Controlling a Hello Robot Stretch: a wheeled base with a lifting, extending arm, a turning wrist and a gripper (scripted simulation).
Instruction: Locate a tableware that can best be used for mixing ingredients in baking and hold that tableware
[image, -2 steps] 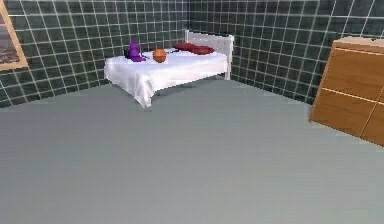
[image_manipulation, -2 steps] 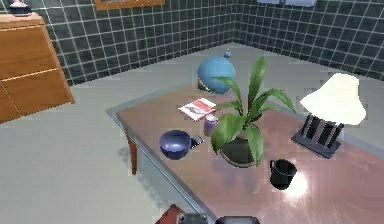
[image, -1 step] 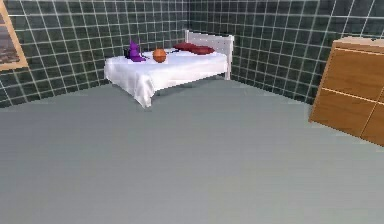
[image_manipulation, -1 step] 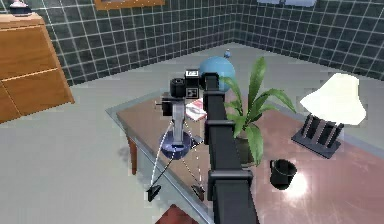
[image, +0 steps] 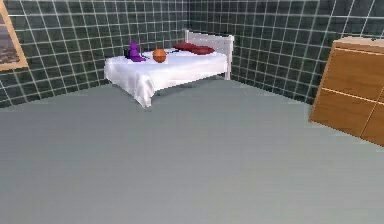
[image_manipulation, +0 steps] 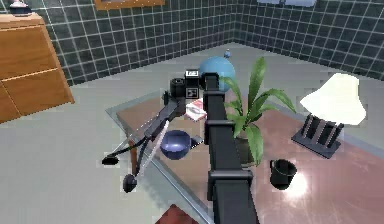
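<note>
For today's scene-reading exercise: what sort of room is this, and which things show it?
Probably a bedroom: a white bed with red pillows, a wooden dresser, and a table lamp.

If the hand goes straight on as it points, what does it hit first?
Likely nothing: past the hand lies bare floor; the blue bowl sits off its line, though depth is unclear.

**Hidden or unclear**

My arm (image_manipulation: 228, 160) covers part of the blue round thing (image_manipulation: 218, 68) and of the surface (image_manipulation: 330, 190). Whether my hand (image_manipulation: 122, 168) holds anything, I cannot tell. In the forward view the dresser (image: 350, 85) is cut off at three o'clock, and the purple thing (image: 134, 50) on the bed (image: 175, 70) is too small to name.
</note>
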